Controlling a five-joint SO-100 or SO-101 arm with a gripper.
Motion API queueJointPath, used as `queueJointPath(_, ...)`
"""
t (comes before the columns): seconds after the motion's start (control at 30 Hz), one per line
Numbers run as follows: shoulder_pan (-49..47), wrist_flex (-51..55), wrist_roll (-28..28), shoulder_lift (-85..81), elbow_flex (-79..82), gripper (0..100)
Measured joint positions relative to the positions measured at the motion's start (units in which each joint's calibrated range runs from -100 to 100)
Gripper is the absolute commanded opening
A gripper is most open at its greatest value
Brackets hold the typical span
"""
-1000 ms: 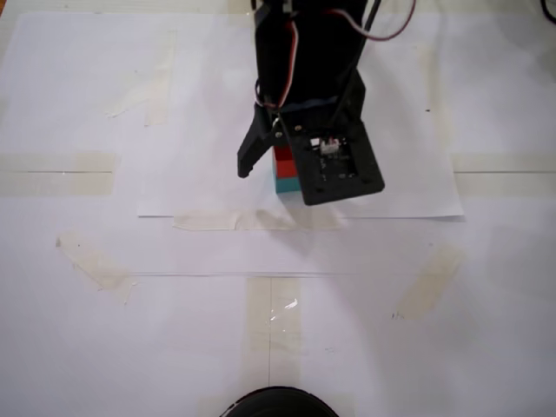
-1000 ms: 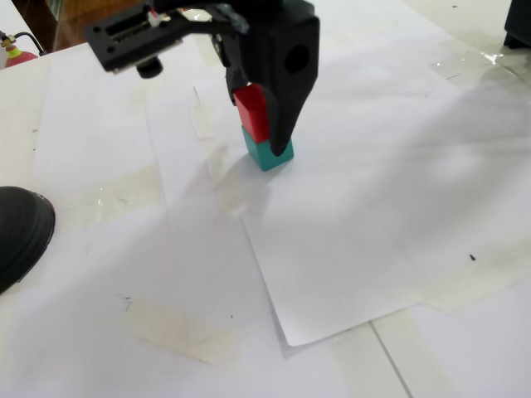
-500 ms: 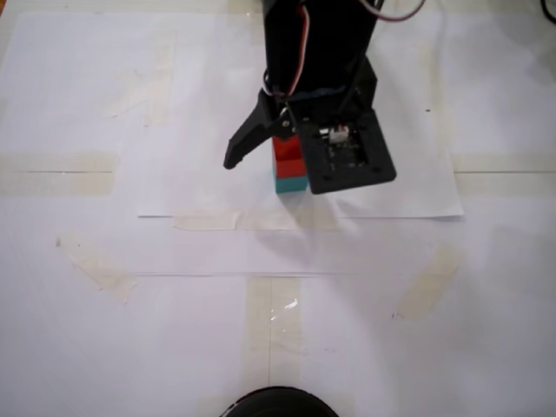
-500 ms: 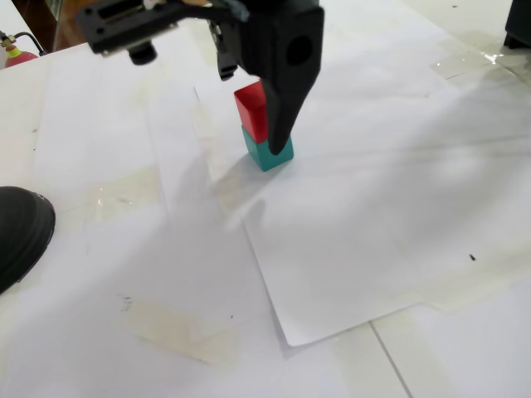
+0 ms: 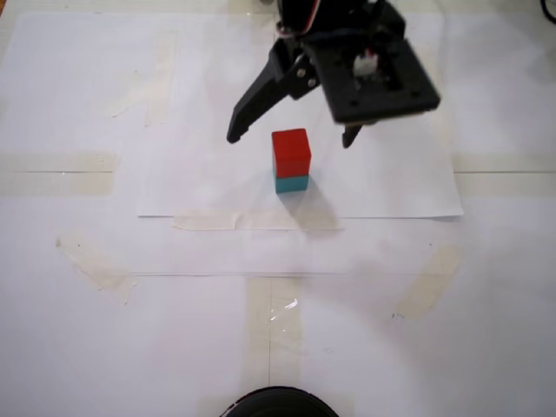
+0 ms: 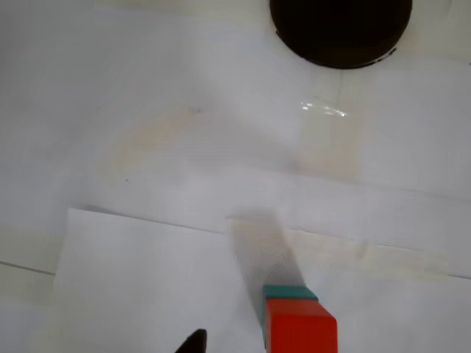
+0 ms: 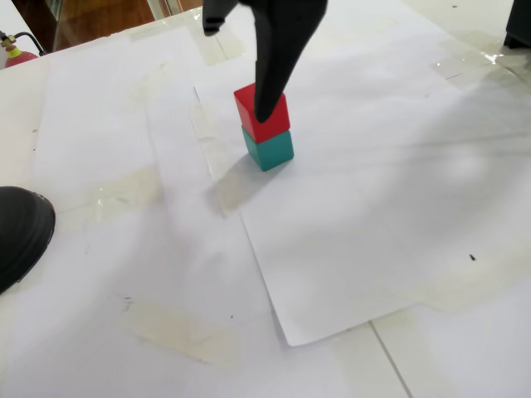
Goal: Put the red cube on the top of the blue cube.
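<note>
The red cube (image 5: 291,152) stands squarely on top of the blue cube (image 5: 292,182), a teal block, on a white paper sheet. The stack also shows in the wrist view, red (image 6: 302,331) over teal (image 6: 289,293), and in the other fixed view, red (image 7: 259,112) over teal (image 7: 270,149). My black gripper (image 5: 292,137) is open, with its jaws spread wide on either side of the red cube and touching nothing. One fingertip (image 6: 193,342) shows at the bottom edge of the wrist view, left of the stack. In a fixed view the gripper (image 7: 239,70) partly covers the red cube.
A black round object (image 5: 278,404) sits at the table's near edge, also in the wrist view (image 6: 340,29) and at the left of a fixed view (image 7: 21,232). Tape strips (image 5: 56,172) hold the white paper sheets (image 5: 391,191) to the table.
</note>
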Motion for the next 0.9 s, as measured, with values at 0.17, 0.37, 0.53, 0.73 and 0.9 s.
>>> queueJointPath(0.17, -1.1, 2.77, -1.42, -8.07, 2.17, 45)
queueJointPath(0.37, -3.44, 3.74, -3.17, -21.34, 8.68, 41)
queueJointPath(0.53, -4.09, 4.8, -4.54, -33.58, 15.63, 32)
queueJointPath(0.73, -4.68, 4.8, -5.86, -49.2, 26.84, 25)
queueJointPath(0.9, -4.68, 4.72, -6.45, -63.86, 38.77, 8)
